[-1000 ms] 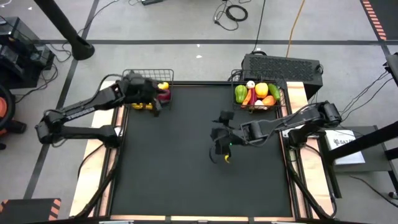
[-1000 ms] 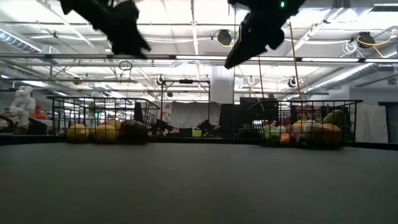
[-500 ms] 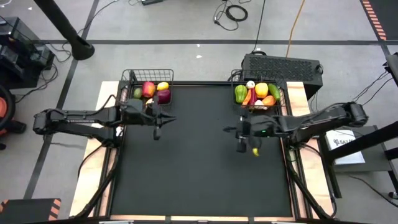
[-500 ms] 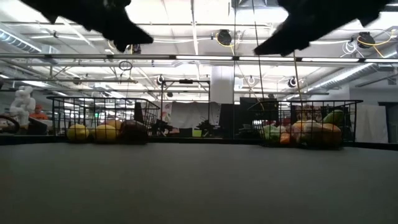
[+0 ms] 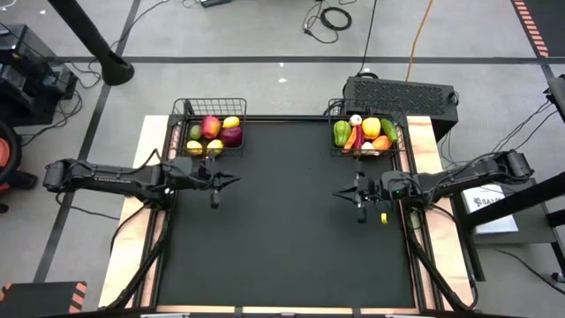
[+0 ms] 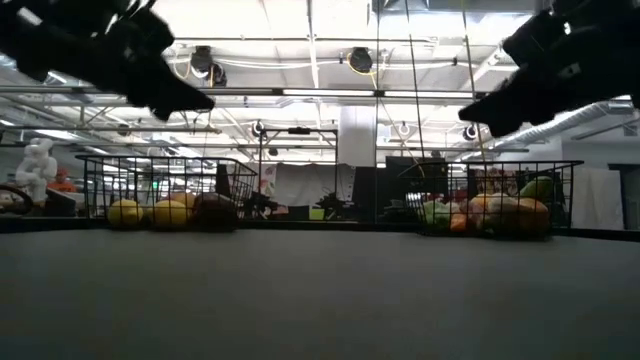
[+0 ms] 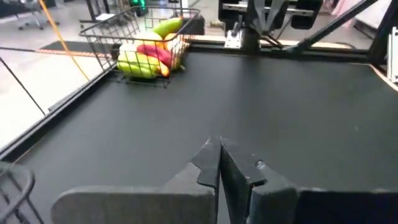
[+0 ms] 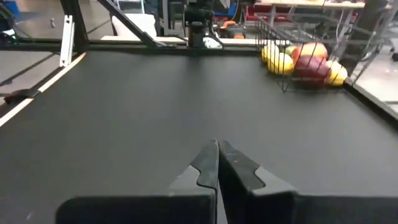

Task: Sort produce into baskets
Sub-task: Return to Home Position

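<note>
- Over the left edge of the counter, the left tool has pulled back from above the left basket, where it hung a second ago. Its fingers are pressed together and hold nothing.
- The right tool has retreated from mid-counter to the right edge, below the right basket. Its fingers are also together and empty.
- Lemons, a lime and red fruit lie in the left basket. Peppers, a carrot and garlic lie in the right one.
- All the produce I can see sits in the two baskets.
- Judgement: sorting looks finished, and both arms are folding home.
</note>
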Motion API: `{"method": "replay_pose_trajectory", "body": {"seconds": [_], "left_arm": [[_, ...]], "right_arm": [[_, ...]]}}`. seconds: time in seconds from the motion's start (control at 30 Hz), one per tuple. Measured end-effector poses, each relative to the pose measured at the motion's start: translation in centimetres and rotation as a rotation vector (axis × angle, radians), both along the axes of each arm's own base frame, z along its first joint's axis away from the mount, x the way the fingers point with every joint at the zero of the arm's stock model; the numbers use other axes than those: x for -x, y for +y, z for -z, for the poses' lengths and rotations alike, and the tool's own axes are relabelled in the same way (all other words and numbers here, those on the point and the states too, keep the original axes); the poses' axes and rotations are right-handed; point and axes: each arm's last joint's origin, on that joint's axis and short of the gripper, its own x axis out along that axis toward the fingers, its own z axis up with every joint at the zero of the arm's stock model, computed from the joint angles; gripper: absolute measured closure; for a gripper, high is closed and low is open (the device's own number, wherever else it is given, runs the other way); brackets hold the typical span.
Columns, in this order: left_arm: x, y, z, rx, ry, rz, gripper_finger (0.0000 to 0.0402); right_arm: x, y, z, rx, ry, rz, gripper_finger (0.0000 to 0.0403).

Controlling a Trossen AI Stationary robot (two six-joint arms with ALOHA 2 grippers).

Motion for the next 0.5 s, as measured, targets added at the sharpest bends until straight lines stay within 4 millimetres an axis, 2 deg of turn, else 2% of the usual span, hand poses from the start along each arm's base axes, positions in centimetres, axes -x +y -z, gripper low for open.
{"method": "replay_pose_trajectory", "body": {"seconds": [0.23,0.5], "left_arm": [[1.9,-0.1,3.0,-0.005,-0.065,-0.002,0.0387],[3.3,-0.1,4.8,-0.006,-0.081,-0.03,0.0387]], "right_arm": [[0.9,0.0,1.3,-0.033,0.021,0.005,0.0402],[1.7,0.0,2.2,-0.068,0.03,0.005,0.0403]]}}
